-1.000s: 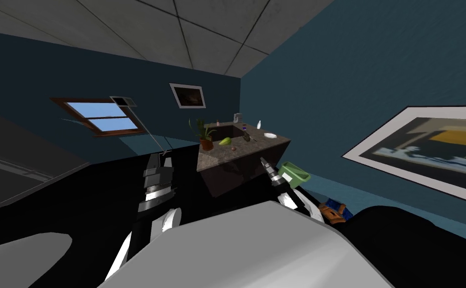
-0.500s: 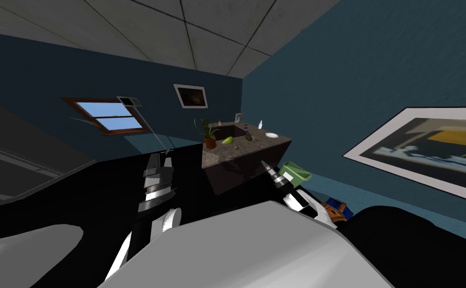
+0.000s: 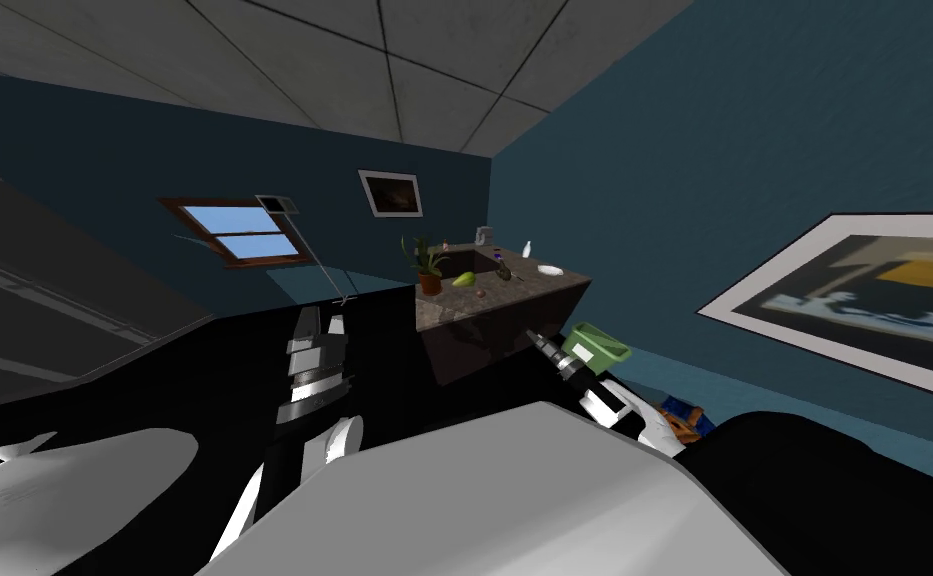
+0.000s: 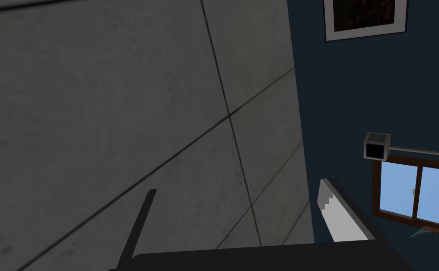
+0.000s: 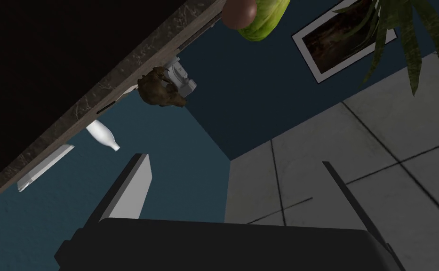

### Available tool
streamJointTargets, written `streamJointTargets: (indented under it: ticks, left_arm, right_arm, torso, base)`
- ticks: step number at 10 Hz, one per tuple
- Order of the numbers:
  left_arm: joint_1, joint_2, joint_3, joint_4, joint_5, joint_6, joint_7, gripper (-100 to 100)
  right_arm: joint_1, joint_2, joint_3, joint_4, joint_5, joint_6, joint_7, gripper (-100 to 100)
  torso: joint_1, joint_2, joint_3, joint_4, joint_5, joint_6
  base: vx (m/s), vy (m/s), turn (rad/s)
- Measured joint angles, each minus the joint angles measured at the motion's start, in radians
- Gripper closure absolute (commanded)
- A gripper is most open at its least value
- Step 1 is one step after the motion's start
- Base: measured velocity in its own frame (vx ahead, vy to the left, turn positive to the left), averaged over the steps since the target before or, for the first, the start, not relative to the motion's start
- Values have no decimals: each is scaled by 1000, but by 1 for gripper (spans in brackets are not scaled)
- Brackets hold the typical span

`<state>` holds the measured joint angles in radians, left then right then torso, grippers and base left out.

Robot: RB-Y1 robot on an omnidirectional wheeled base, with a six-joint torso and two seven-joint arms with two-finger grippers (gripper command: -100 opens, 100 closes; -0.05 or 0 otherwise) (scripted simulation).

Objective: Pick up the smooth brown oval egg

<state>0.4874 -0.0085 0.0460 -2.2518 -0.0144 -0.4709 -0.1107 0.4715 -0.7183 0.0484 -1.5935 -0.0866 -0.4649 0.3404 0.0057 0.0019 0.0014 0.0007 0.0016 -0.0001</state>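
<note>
The brown egg (image 3: 481, 295) is seen on the far stone counter (image 3: 546, 288), beside a green fruit (image 3: 464, 279). The right gripper (image 5: 233, 160) and left gripper (image 4: 238, 186) are held released.

Room of a home, going by the furnishings. Dark teal walls (image 3: 704, 150) hung with a small picture (image 3: 392, 193) and a large picture (image 3: 854, 300). Wood-framed window (image 3: 239, 232). Stone-topped counter (image 3: 544, 290) bearing a potted plant (image 3: 426, 265), a white bottle (image 3: 527, 249) and a plate (image 3: 551, 269). Green bin (image 3: 597, 345) beside the counter. Panelled ceiling (image 3: 354, 50) overhead.
</note>
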Motion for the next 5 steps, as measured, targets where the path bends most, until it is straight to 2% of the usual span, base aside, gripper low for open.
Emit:
streamJointTargets:
  ticks: [2, 3, 4, 5]
  left_arm:
    - [0, 0, 0, 0, 0, 0, 0, 0]
    - [0, 0, 0, 0, 0, 0, 0, 0]
    - [0, 0, 0, 0, 0, 0, 0, 0]
    - [0, 0, 0, 0, 0, 0, 0, 0]
  right_arm:
    - [9, -49, 10, 54, 10, 1, 33, -100]
    - [1, -78, 21, 100, 17, -2, 50, -100]
    - [4, -101, 24, 112, 21, 6, 63, -100]
    - [-6, -126, 38, 150, 31, 15, 83, -100]
  torso:
    - [0, 0, 0, 0, 0, 0]
    - [1, 0, 0, 0, 0, -1]
    - [0, 0, 0, 0, 0, 0]
    - [1, -2, -1, 0, 0, -1]
  base:
    - [-29, 107, 83]
    - [-25, 95, 49]
    - [-7, 110, 117]
    - [-3, 87, 61]
